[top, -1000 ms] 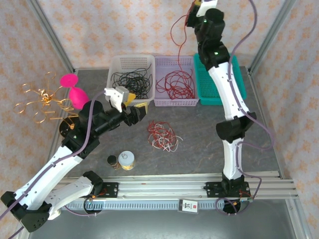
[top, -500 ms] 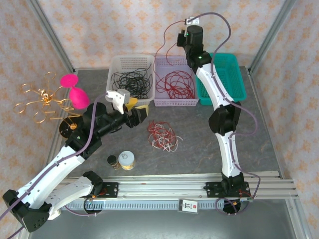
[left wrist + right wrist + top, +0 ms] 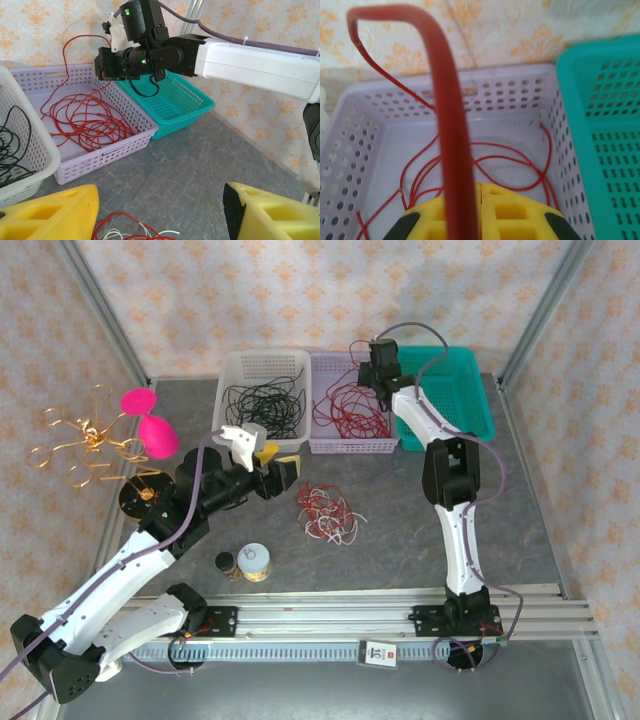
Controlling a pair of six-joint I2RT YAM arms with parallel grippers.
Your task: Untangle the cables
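On the grey worktop the tangled bundle lies near the spread left hand. The right hand, clamped on a red cable over the lilac basket, should lower before releasing.

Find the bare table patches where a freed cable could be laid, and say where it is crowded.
Free: the table between the tangle and the right arm, and beyond that arm to the table's right edge. The teal basket looks empty. Crowded: the left side, with left arm, jars and gold ornament.
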